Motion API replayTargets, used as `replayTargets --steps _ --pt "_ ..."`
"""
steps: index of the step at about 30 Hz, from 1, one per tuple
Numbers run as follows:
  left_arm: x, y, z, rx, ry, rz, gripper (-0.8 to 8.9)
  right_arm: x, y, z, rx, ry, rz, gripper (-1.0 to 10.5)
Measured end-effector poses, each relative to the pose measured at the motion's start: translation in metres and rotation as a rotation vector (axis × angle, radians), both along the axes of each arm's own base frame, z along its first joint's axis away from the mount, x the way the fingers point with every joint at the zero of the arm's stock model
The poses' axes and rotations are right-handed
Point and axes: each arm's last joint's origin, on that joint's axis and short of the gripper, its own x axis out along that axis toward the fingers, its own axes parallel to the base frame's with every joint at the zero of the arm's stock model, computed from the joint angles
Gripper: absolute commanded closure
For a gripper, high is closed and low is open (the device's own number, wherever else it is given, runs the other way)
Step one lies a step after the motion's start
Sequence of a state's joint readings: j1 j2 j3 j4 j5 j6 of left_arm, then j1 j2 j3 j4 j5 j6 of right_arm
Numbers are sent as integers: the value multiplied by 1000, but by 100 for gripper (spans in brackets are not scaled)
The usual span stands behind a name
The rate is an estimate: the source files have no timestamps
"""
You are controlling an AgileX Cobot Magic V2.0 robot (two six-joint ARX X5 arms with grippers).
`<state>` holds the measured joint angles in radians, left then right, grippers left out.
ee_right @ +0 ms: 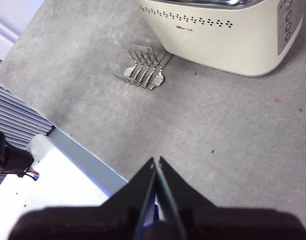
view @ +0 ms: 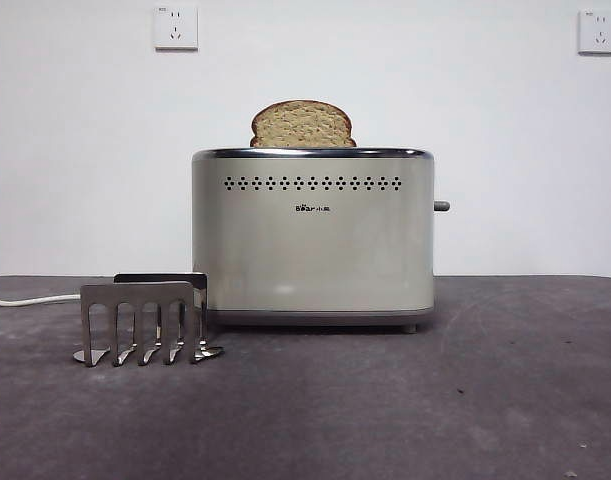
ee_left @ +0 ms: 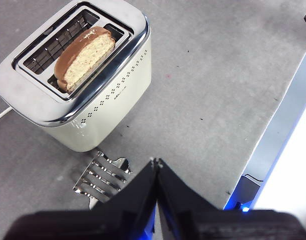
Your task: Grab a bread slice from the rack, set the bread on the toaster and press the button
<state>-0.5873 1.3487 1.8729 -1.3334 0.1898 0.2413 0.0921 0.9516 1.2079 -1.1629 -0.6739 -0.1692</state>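
The slice of bread [view: 302, 124] stands upright in a slot of the cream toaster [view: 313, 240], its domed top sticking out above the chrome rim; the left wrist view shows the slice of bread [ee_left: 85, 56] in the toaster [ee_left: 100, 95] from above. The silver rack [view: 145, 322] stands empty in front of the toaster's left end, also as the rack [ee_left: 102, 175] and rack [ee_right: 141, 70]. The grey button [view: 441, 206] juts from the toaster's right end. My left gripper [ee_left: 156, 162] hangs shut high up, short of the rack. My right gripper [ee_right: 156, 161] is shut over bare table, away from the toaster [ee_right: 228, 35].
A white cord [view: 30, 300] runs left from behind the toaster. Two white wall sockets [view: 175, 27] sit high on the back wall. The dark grey table [view: 435, 400] ends at an edge [ee_right: 87, 160] near my right gripper.
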Motion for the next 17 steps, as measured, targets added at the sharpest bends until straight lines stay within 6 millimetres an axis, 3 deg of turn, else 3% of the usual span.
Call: replayTargets --steps 12,17 --pt "3 -1 3 -18 -40 6 816 0 0 0 0 0 0 946" --pt "3 15 17 -75 -172 78 816 0 0 0 0 -1 0 946"
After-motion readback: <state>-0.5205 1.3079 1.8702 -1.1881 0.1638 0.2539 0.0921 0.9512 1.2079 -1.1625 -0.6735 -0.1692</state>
